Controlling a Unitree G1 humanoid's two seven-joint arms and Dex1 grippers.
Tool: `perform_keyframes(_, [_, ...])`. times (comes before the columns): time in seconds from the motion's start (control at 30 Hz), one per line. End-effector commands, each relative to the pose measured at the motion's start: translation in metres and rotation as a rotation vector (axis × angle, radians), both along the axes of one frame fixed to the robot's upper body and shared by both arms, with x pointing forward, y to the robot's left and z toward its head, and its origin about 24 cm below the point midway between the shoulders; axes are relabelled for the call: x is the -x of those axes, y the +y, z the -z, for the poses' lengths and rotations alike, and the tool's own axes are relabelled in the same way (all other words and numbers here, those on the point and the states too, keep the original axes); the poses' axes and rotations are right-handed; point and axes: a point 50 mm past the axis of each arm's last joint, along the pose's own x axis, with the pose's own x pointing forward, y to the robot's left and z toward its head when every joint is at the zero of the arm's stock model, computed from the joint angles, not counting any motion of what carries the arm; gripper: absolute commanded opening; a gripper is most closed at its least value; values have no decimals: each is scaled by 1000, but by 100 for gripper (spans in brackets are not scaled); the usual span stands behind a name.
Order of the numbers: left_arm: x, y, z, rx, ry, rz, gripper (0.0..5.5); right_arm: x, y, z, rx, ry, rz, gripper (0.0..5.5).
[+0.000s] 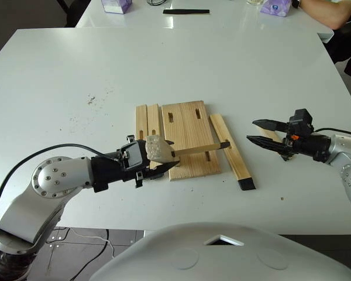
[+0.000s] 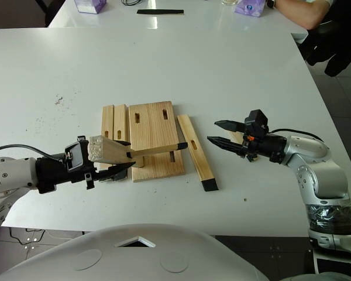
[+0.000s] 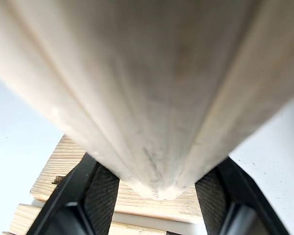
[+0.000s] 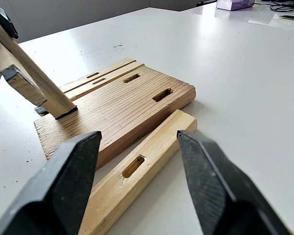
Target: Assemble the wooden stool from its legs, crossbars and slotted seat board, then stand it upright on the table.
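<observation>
Over seat board (image 1: 186, 130), left jaws clamp leg (image 1: 194, 150), right jaws spread

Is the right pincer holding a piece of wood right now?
No, the right pincer is open and empty, and the nearest wooden leg lies flat, apart from it.

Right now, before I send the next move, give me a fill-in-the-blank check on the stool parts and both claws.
1. The left claw is ____ on a black-tipped leg raised over the seat board.
2. The right claw hovers above the table with its fingers ____.
3. A second leg lies flat along the seat board's ____ side.
4. Two slim wooden pieces lie flat along the seat board's ____ side.

Missing words: shut; open; right; left.
</observation>
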Motion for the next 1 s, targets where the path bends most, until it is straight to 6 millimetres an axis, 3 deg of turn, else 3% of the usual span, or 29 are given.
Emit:
perform_keyframes(0.03, [3,12,29,-110,125,-57,208,1,3,1,9,-5,-7,285])
perform_keyframes(0.23, [-1,10,21,-33,105,-14,208,0,5,2,11,-2,-16,285])
perform_keyframes(0.4, [-9,14,20,-81,86,90,208,-4,6,1,0,-13,-7,285])
perform_keyframes(0.9, [-60,8,30,-158,42,236,208,-14,9,-2,-25,-39,17,285])
perform_keyframes(1.0, [-72,8,24,-135,42,173,208,-14,10,-2,-27,-38,17,285])
